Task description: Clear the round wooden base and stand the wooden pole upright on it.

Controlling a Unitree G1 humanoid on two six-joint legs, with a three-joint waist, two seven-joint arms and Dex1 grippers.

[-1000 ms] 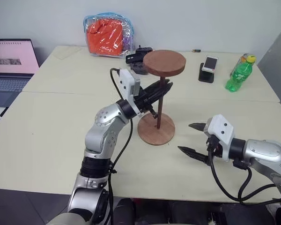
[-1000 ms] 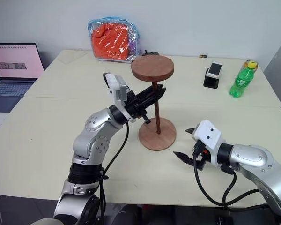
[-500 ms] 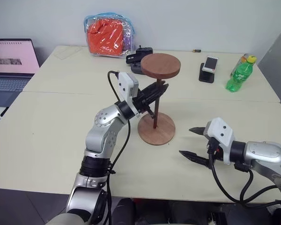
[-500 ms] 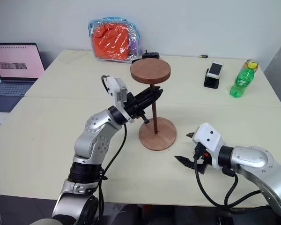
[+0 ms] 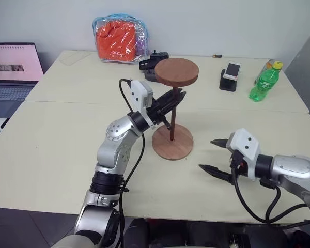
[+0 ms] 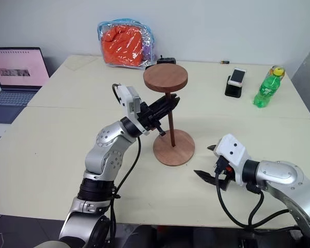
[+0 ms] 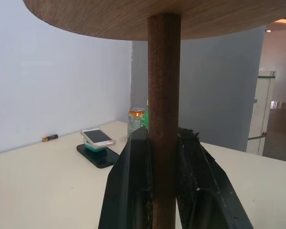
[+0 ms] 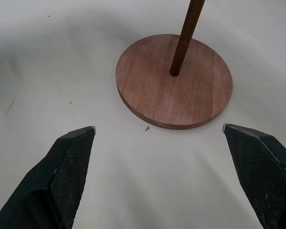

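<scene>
My left gripper (image 5: 176, 98) is clamped on the wooden pole (image 5: 171, 114), which stands upright with its foot at the centre of the round wooden base (image 5: 172, 141) near the middle of the table (image 5: 51, 134); my right gripper (image 5: 216, 155) waits beside the base, fingers spread wide

the left gripper (image 7: 163, 167) clamps the wooden pole (image 7: 164, 95) upright, a phone (image 7: 98, 137) behind.

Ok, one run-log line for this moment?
wooden pole: upright in round wooden base | left gripper: shut on pole | right gripper: open, beside base
</scene>
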